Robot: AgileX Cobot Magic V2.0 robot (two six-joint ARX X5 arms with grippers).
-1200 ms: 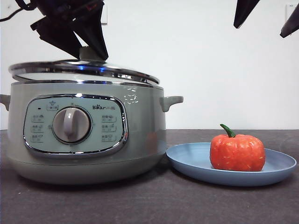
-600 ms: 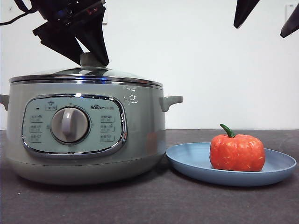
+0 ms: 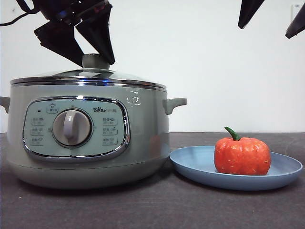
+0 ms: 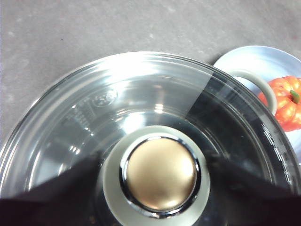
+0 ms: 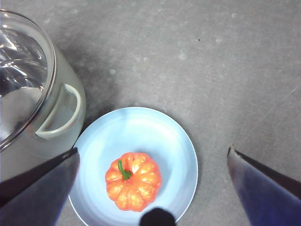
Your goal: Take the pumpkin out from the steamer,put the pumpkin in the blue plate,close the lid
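Lighting is even and bright in all three views. In the front view the white wall is near overexposed; the arms read as black silhouettes with little surface detail. The steamer (image 3: 88,138) casts a soft shadow on the dark table, and its chrome panel frame carries small highlights. The lid (image 3: 88,76) rim shows blue-white specular spots.

In the left wrist view, broad white glare covers the far part of the glass lid, and the knob (image 4: 162,174) is soft, slightly out of focus. The near jaws are blurred dark masses.

In the right wrist view the pumpkin (image 5: 133,181) and plate (image 5: 174,146) are sharp; the steamer casts a diffuse shadow on the table.
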